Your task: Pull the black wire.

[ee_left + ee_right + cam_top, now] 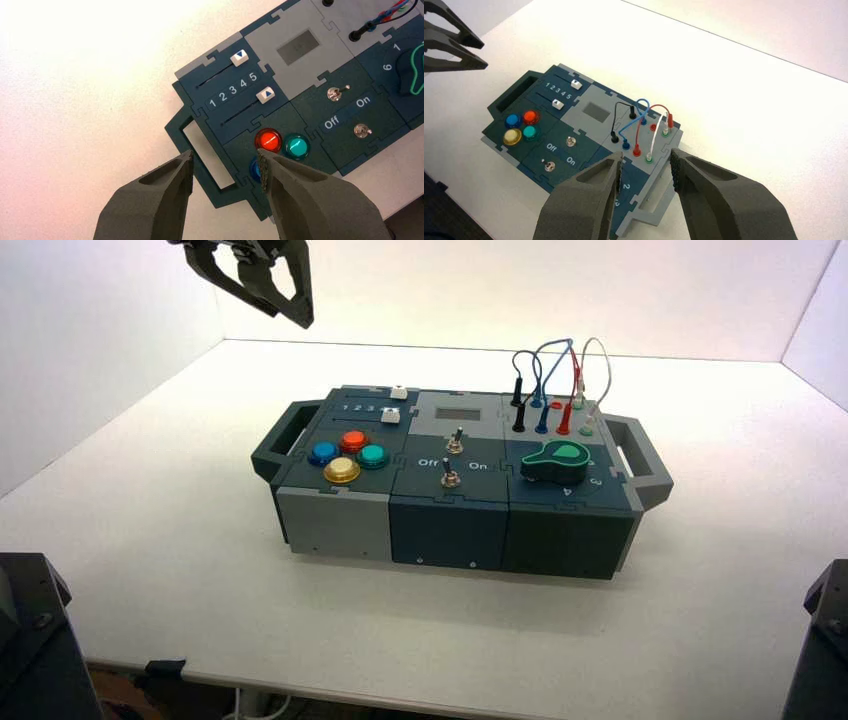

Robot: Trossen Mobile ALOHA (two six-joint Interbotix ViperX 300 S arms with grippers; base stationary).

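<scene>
Plugs (pixel 614 136), slim and black, sit deep in their holes, so the thin black wire (pixel 617 109) between them stands up in a loop. It is near the back right corner of the big grey and dark blue box (pixel 450 525), left of the thin blue wires (pixel 634 124). Its long way goes from the box's back edge toward its front edge, and the plugs point straight down. The dark metal left gripper (pixel 290 318) hangs high past the box's back left corner, its jaws wide, maybe so a plug can fit in between. The dark right gripper (pixel 646 167) is up off the box's front right corner, also wide, with nothing in it, and looks like it is waiting. Next, one plug needs a good pinch and a pull up.
</scene>
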